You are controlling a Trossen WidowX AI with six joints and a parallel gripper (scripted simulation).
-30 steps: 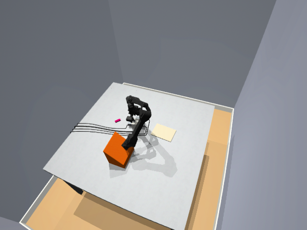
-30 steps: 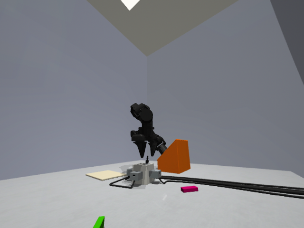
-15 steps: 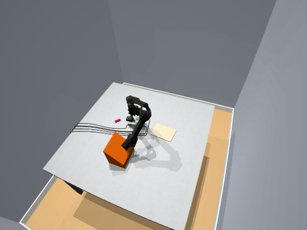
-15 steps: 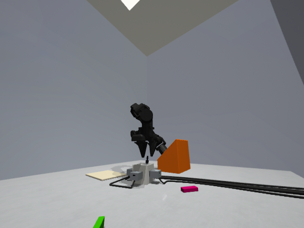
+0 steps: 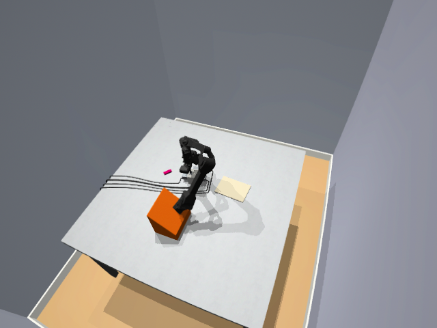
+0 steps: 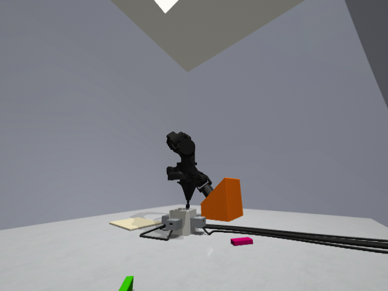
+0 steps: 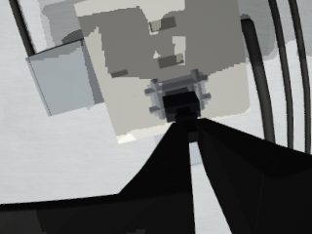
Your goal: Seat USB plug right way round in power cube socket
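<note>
From the top, the arm (image 5: pixel 197 183) leans over an orange block (image 5: pixel 168 213) (image 6: pixel 222 200), with a cream sheet (image 5: pixel 233 188) (image 6: pixel 134 223) to the right and a pink bar (image 5: pixel 167 171) (image 6: pixel 241 240) to the left. In the exterior view, the gripper (image 6: pixel 188 200) (image 7: pixel 189 131) points down at the power cube (image 6: pixel 187 220) (image 7: pixel 127 104), grey side plugs (image 6: pixel 173 224) (image 7: pixel 65 78) and black cables (image 6: pixel 282 237) (image 7: pixel 260 83) crowding it, a green piece (image 6: pixel 126 283) near. At the wrist, the fingers are clamped on the black USB plug (image 7: pixel 181 104), which stands in the socket on the cube's top.
</note>
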